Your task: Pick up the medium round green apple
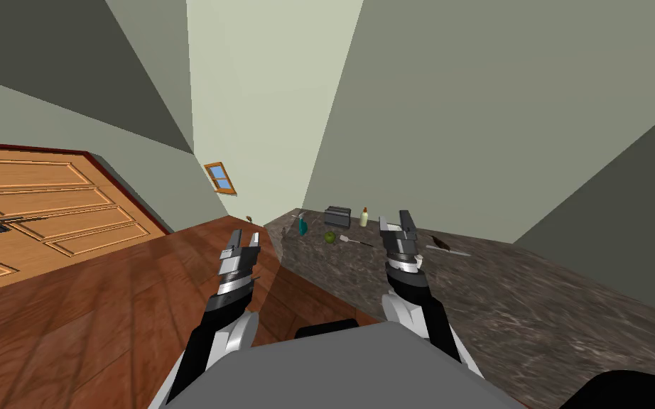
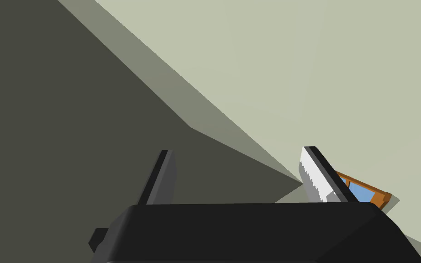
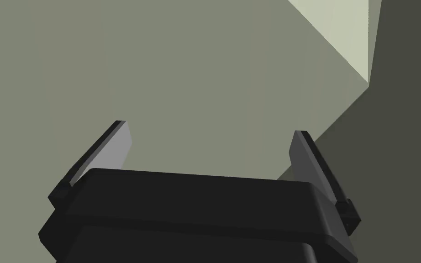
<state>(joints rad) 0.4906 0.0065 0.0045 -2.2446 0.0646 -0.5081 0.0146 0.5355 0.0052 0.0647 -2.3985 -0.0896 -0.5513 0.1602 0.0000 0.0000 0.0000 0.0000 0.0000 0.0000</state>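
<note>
Head view places the left gripper [image 1: 245, 240], fingers spread, above the wooden floor [image 1: 106, 319]. Ahead, the green apple [image 1: 329, 237] rests on the dark surface [image 1: 532, 305]. The right gripper [image 1: 397, 224], fingers spread, hovers nearer it. Approach stage; a forward reach seems required.

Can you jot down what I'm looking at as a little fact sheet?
target: green apple, lying on the stone counter
near it: teal spray bottle, dark box, pale bottle
left pincer: open, empty
right pincer: open, empty, raised over the counter
apple grasped: not yet
</note>
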